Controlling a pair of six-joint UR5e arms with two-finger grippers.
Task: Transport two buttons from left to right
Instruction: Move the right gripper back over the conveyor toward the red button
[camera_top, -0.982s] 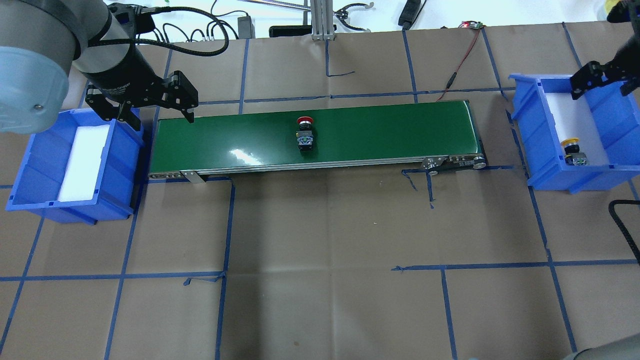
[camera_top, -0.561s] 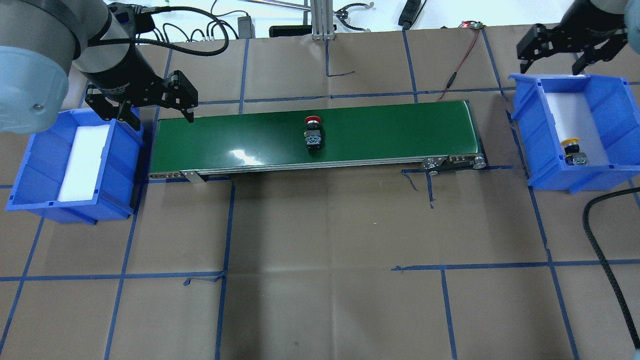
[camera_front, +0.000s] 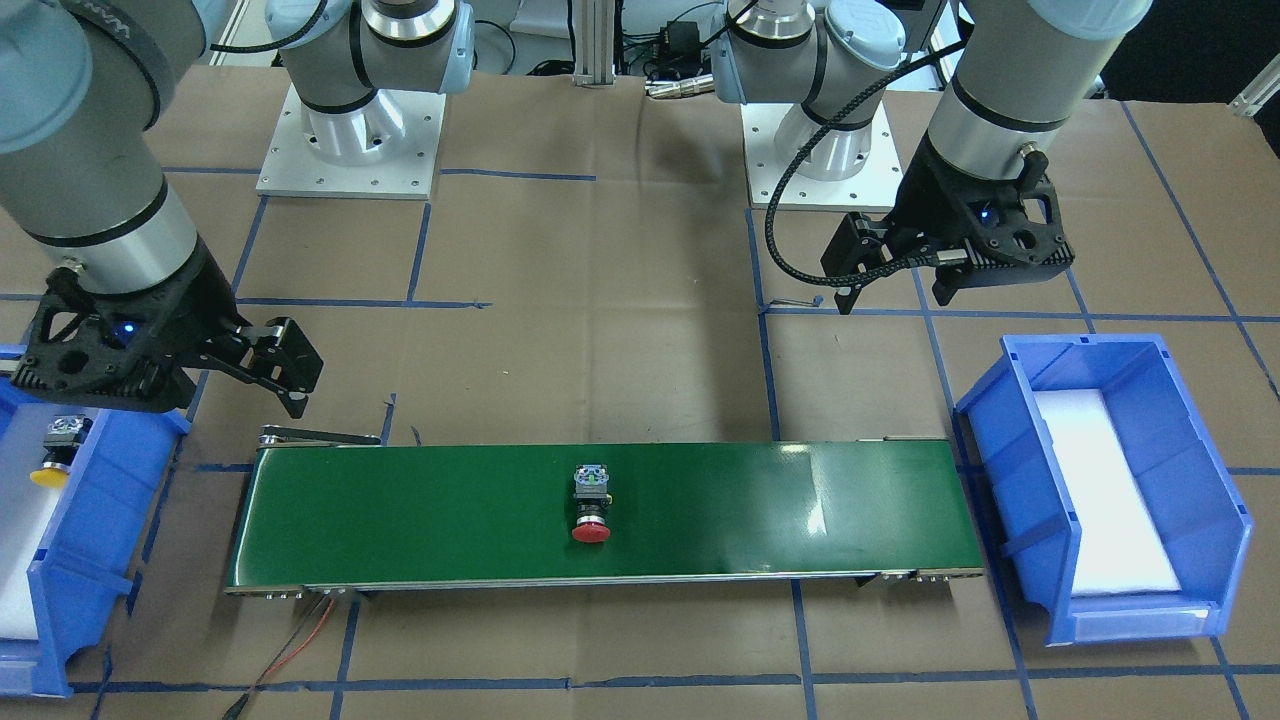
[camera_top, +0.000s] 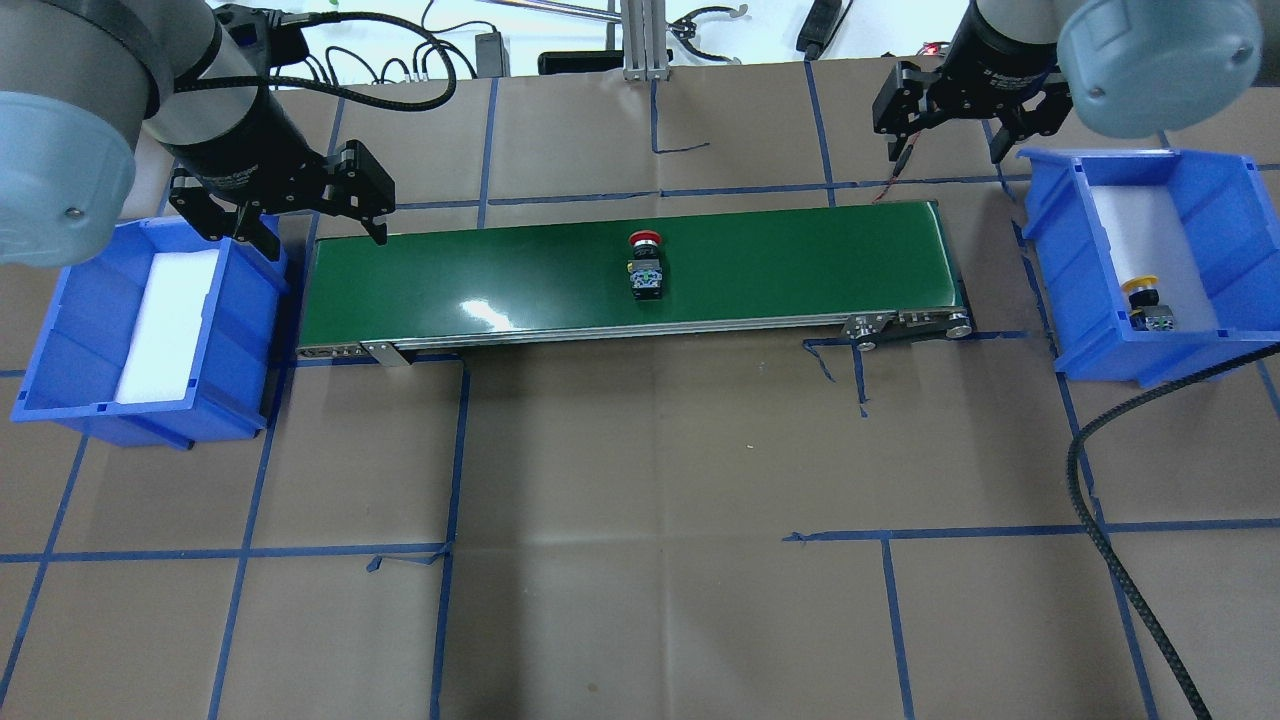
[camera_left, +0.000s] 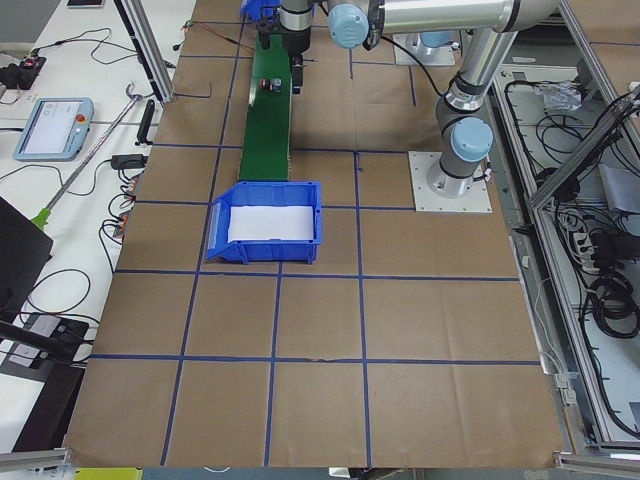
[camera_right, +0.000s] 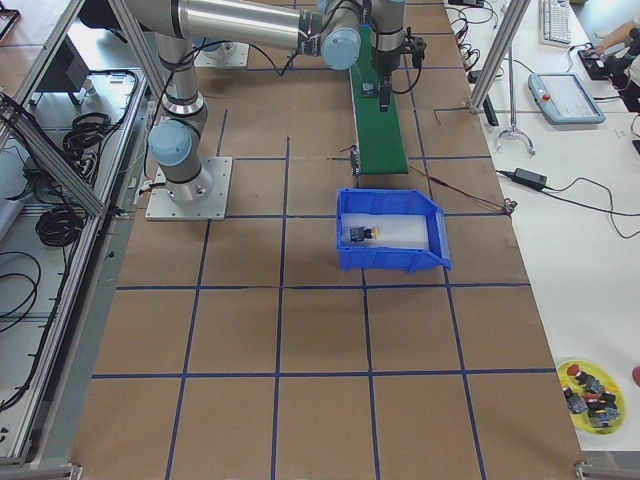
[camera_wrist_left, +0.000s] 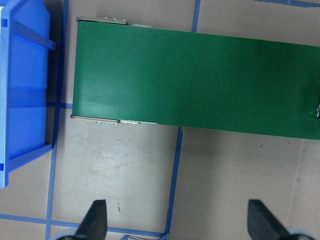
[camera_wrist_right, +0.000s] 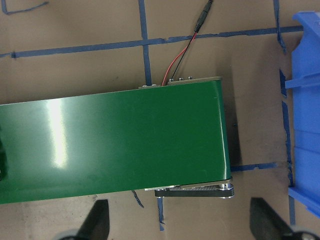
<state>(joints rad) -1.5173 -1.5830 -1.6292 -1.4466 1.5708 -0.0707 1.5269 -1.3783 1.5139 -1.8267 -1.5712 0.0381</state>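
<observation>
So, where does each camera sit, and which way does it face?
Front-facing: across the table, facing the robot; left gripper at view's right.
Overhead: behind the robot, looking down; right gripper, red button on the belt.
Exterior left: table's left end, along the belt; left arm nearest.
Exterior right: table's right end; right arm nearest, yellow button in bin.
Left wrist: down on the belt's left end; own fingertips.
Right wrist: down on the belt's right end; fingertips.
Shared: overhead and front-facing show the red button.
</observation>
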